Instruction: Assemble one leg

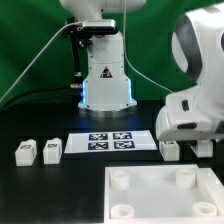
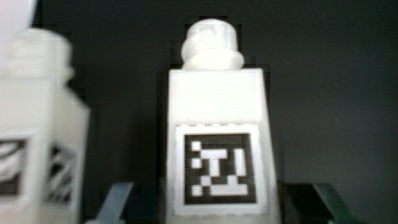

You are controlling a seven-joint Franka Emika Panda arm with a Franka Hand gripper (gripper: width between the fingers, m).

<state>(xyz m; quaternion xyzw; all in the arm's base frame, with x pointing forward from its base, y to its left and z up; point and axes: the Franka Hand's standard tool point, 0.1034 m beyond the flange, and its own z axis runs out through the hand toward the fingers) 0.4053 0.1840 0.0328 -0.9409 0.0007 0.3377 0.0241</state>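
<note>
The small white plastic block-shaped leg [image 2: 217, 120] with a black-and-white square tag lies on its side on the black table [image 1: 45, 190]. It is near the big white square panel with round sockets [image 1: 150, 200], and another white leg just like it [image 2: 36, 120] is just beside it. The robot's gripper [image 2: 217, 203] is down low with one dark finger [image 2: 128, 205] on each side of the leg, but I cannot tell if they squeeze it.
</note>
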